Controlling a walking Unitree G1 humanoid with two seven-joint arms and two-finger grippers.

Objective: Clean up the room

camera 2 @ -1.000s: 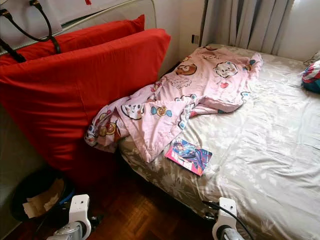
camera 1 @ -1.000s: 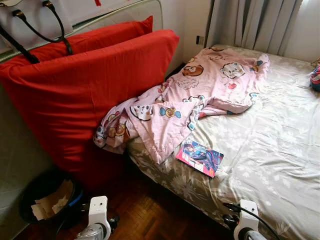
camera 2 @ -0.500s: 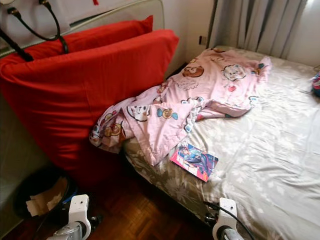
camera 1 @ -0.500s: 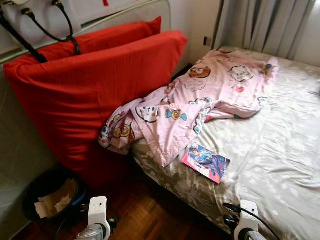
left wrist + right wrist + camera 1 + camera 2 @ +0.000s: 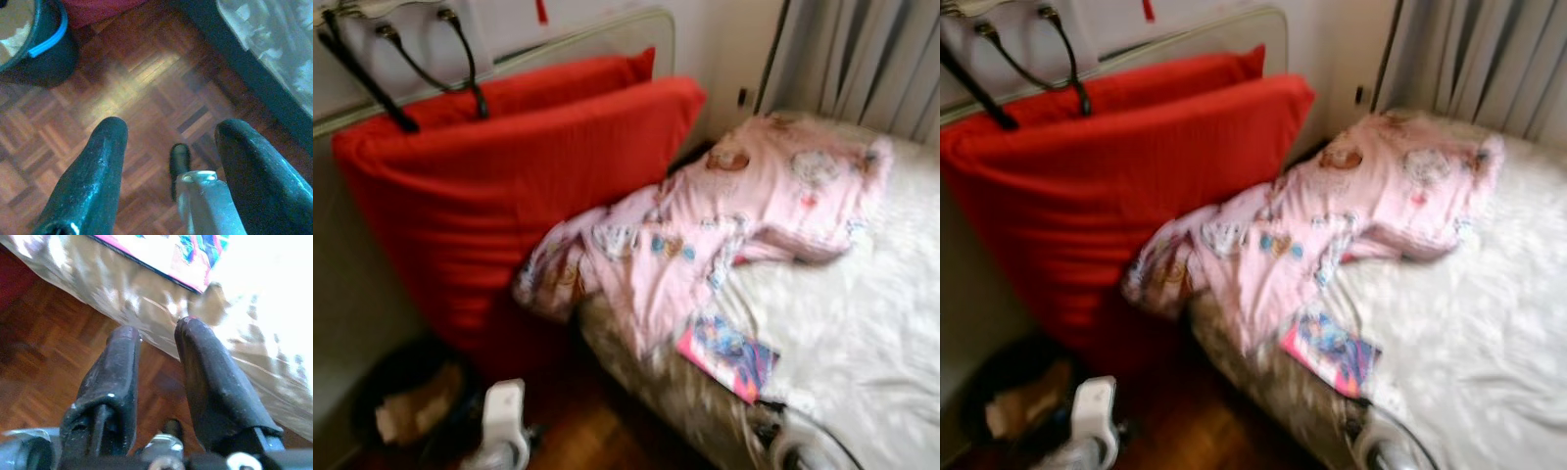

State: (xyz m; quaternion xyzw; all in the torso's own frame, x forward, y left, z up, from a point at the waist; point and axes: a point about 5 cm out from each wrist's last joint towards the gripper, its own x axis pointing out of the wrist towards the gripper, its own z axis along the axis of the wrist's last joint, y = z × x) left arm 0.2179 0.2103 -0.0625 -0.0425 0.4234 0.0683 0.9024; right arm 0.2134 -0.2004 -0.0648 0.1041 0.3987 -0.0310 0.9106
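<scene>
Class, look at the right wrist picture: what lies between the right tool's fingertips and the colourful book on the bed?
In the right wrist view, between the right tool and the book lies a bare stretch of floral bedsheet draping the bed edge.

Place: home bedroom | shown by: bed (image 5: 862, 323), pink blanket (image 5: 724, 225), red pillows (image 5: 509, 186), curtains (image 5: 862, 59), parquet floor (image 5: 142, 83)

1. No text, label, brand, number or sign can be read in these pictures.
2. The book (image 5: 1330, 351) on the bed (image 5: 1489, 372) has a colourful cover, too blurred to read.
3. The pink blanket (image 5: 724, 225) bears cartoon prints, no legible words.
</scene>
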